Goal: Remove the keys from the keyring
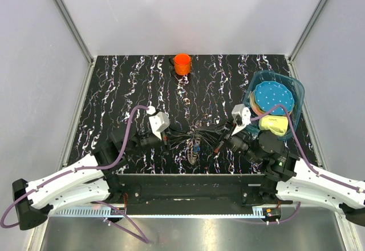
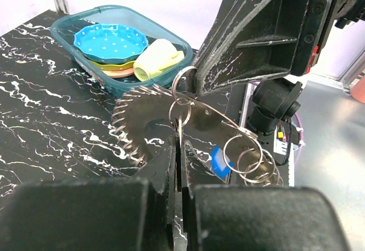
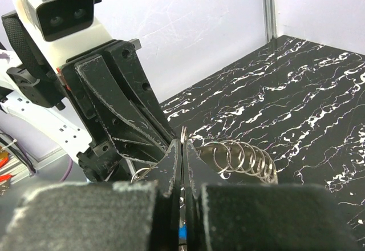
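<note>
Left claw [image 2: 178, 148]: closed, fingers pressed together on a thin metal edge of the bunch. It looks like a key's edge, but the wrist view is too edge-on to be sure.
Right claw [image 3: 182, 154]: closed, pinching the keyring [image 2: 180, 107] at its upper loop; it faces the left claw tip to tip.
Keys [image 2: 145, 126]: fanned into a toothed wheel and held between the two claws over the near middle of the worktop [image 1: 125, 85]. Part of the bunch hangs toward the near edge.
Blue piece [image 2: 218, 161]: hangs on the bunch below the wheel, beside the right claw's finger.
Spare rings [image 2: 251, 158]: a string of small empty loops trailing from the bunch, coiled side by side.
Obstruction: each claw's black body fills much of the other's wrist view. From above, the keys are mostly lost against the marbled pattern and the arms.
Teal bin [image 2: 63, 31]: on the right side of the worktop, behind the right arm and well apart from the keys.
Bin contents: blue dotted plate [image 2: 111, 39] stacked on other plates; yellow cup [image 2: 158, 58] lying on its side against them.
Orange cup [image 1: 182, 64]: upright at the far edge, centre, well apart from both claws.
Purple cable [image 1: 122, 137]: loops along the left arm to its wrist.
</note>
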Action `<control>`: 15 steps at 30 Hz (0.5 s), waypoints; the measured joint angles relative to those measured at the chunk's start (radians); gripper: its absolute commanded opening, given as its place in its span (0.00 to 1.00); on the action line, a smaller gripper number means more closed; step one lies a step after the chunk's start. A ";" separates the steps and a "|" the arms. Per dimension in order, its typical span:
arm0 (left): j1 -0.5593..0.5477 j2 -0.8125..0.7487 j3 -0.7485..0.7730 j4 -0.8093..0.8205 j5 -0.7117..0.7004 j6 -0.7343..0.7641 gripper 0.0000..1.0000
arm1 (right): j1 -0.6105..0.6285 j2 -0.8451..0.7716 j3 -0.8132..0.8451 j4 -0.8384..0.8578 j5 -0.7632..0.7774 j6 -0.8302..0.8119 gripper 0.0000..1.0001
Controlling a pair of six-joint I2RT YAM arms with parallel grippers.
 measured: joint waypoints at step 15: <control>-0.001 -0.005 -0.015 -0.005 0.004 -0.006 0.00 | 0.000 -0.002 -0.001 0.099 0.069 0.033 0.00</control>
